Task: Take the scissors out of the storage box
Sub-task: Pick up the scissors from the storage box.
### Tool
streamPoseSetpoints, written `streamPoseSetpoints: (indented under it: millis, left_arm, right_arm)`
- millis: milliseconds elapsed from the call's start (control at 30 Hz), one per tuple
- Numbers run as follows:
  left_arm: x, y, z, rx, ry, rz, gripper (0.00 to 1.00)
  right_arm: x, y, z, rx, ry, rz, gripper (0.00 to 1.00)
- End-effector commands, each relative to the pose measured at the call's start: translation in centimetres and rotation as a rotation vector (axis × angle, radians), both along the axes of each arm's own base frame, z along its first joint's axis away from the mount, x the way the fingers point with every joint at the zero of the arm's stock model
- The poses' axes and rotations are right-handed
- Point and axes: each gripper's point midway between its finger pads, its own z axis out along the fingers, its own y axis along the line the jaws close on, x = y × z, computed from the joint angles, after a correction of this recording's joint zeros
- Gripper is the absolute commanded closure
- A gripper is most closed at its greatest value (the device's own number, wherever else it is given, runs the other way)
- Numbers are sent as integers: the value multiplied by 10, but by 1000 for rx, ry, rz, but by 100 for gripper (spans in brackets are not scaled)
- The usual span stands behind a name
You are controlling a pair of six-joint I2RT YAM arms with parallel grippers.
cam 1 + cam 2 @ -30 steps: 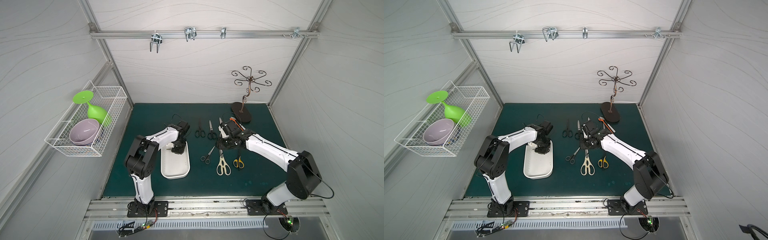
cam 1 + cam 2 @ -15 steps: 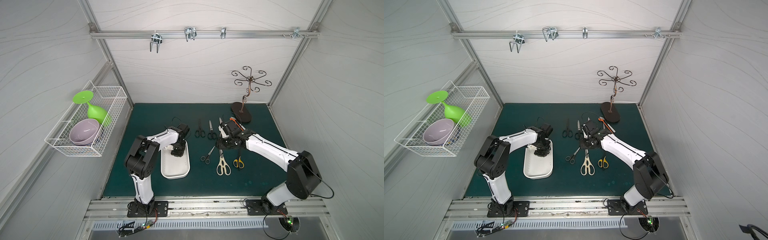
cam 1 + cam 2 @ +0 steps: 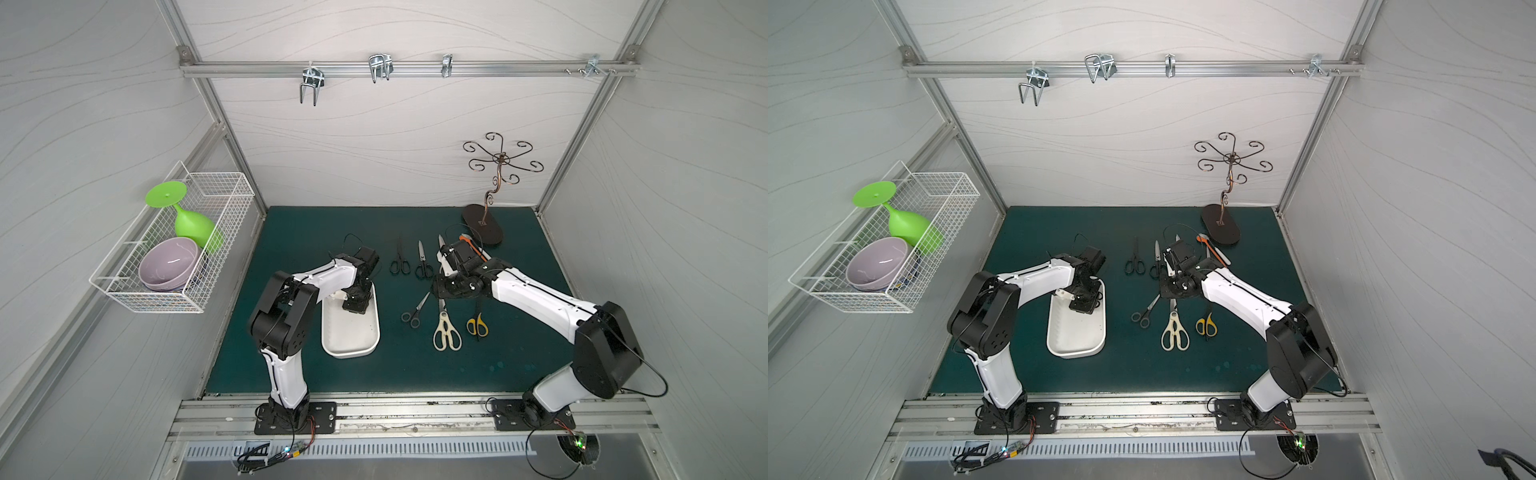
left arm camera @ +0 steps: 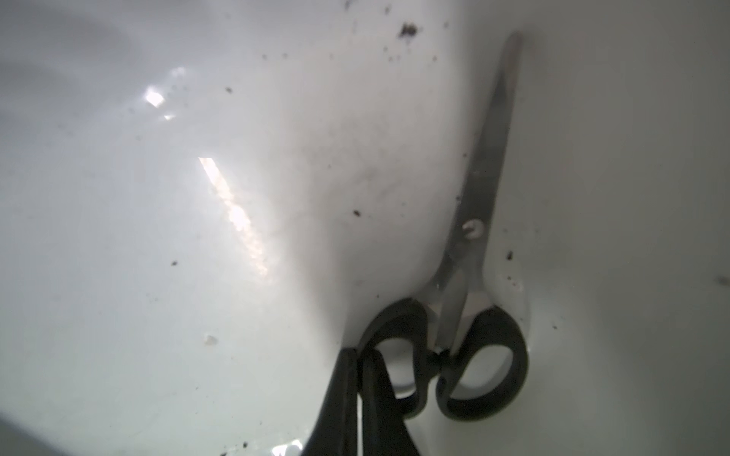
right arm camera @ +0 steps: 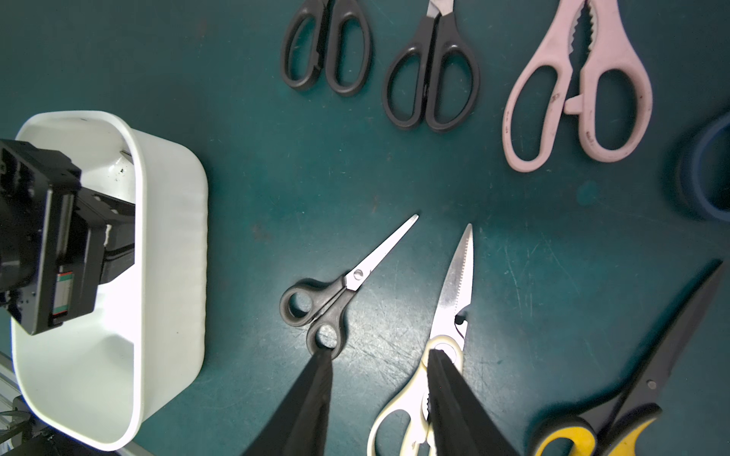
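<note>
white storage box [image 3: 351,345], black-handled scissors [image 4: 480,197]

Left arm [image 3: 328,276] and right arm [image 3: 536,299]: white shells, black joints, black cables.

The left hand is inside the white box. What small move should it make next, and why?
Probably a slow lift straight up. The left hand looks shut on one handle ring of the black scissors, which lie low beside the wall of the white box. Rising first should carry them over the rim before any sideways move.
</note>
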Motion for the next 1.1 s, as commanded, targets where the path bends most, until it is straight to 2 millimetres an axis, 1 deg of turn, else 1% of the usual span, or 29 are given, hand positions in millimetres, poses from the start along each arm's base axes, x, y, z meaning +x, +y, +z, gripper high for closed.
streamPoseSetpoints:
  millis: [0, 67, 200, 300, 433, 567, 600, 833, 933, 1067]
  left_arm:
    - [-10, 5, -7, 24, 36, -23, 100]
    - [-11, 6, 1, 17, 37, -27, 100]
    - [-12, 12, 24, 15, 10, -34, 100]
    - [-12, 13, 38, -7, -23, -29, 100]
    - [-14, 9, 51, -41, -49, -38, 100]
    - [-25, 8, 59, -77, -62, -66, 100]
    - [-27, 9, 64, -81, -73, -84, 100]
    - [-34, 18, 105, -39, -126, -350, 100]
    - [-34, 20, 124, -20, -166, -451, 100]
    - [-27, 11, 147, -9, -214, -626, 100]
  right_arm:
    - [0, -4, 5, -2, -12, -2, 55]
    - [1, -3, 5, -1, -10, -1, 55]
    - [3, 1, 7, 14, -9, -2, 55]
    - [4, 3, 7, 24, -4, -5, 55]
    - [5, 6, 8, 36, 1, -5, 55]
    - [5, 4, 10, 30, -5, -7, 55]
    - [5, 3, 11, 23, -10, -7, 56]
    - [10, -2, 14, 6, -25, -13, 55]
    - [13, -3, 14, 4, -23, -16, 55]
    - [16, -5, 13, 2, -15, -25, 56]
